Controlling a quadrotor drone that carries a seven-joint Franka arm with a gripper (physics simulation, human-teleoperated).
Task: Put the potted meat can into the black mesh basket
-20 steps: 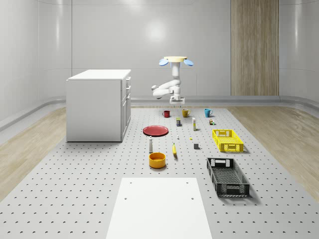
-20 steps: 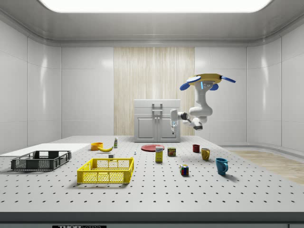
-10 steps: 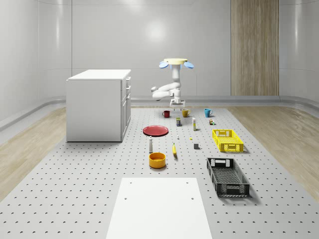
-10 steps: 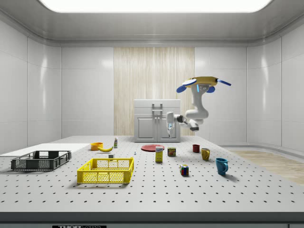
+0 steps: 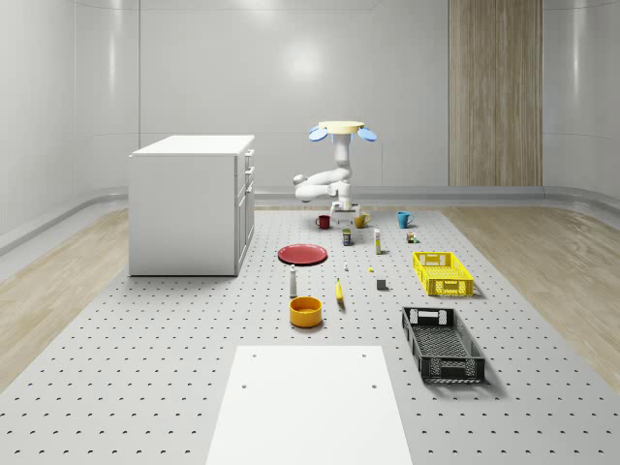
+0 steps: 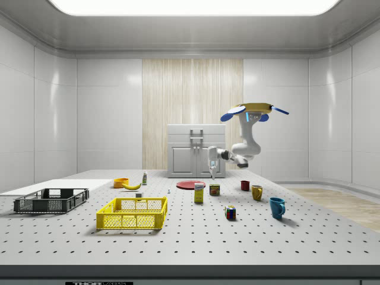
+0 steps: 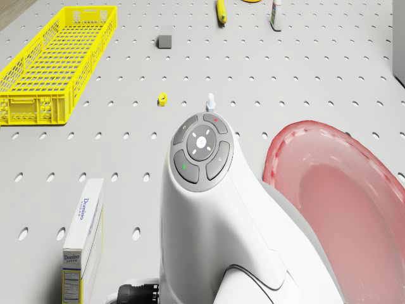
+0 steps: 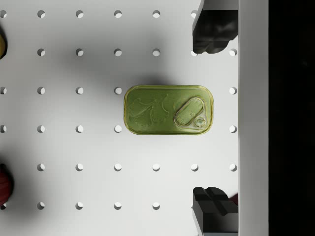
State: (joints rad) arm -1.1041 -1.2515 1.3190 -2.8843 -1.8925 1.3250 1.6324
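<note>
Drone's hovering over the tabletop's far end, fingers [image 8: 215, 32] spread apart straddling the green-lidded rectangular potted meat can [image 8: 169, 109] directly below, not touching it.

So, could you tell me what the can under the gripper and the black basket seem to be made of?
The can looks like metal with a dull gold-green sheen: its lid is embossed and carries a pull tab. The open gripper hangs above it, fingers apart. The black basket looks like matte plastic or coated wire; its walls and floor are an open grid, which leaves the material unsettled.
</note>
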